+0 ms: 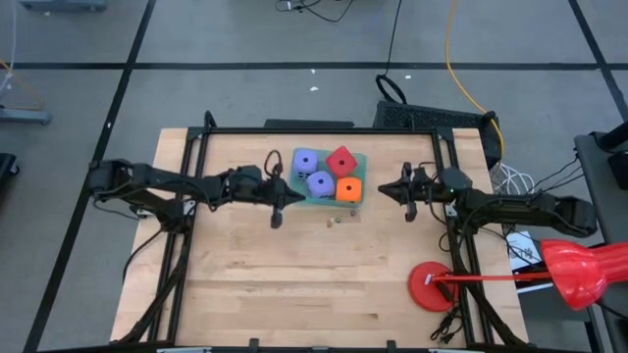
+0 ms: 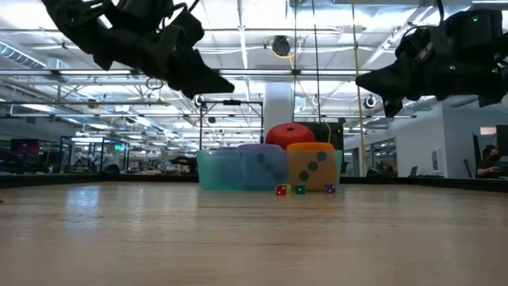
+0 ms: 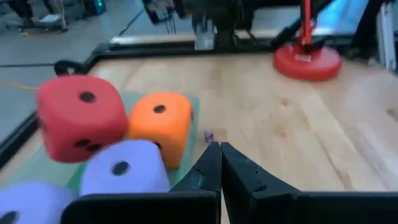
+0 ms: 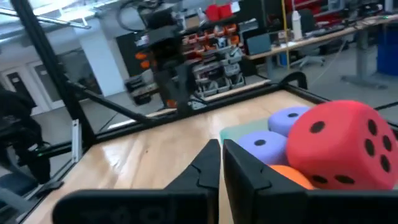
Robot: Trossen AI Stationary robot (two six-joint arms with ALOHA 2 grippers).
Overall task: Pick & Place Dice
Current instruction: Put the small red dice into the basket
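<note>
Sitting bunched: soft matte foam dice (image 1: 327,176), rounded corners, wood table (image 1: 294,284).

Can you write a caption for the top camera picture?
Four dice sit on a green tray, both grippers shut beside it.

Overhead view looks straight down, low view level across the table; both wrist views share the dice (image 1: 326,176).

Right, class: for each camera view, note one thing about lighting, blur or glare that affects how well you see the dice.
High view: even light, soft shadows, red die crisp. Low view: bright ceiling lights leave both arms as silhouettes; the orange die stays readable. Left wrist view: near purple-blue die soft, left tool sharp. Right wrist view: red die sharp, background hazy.
</note>
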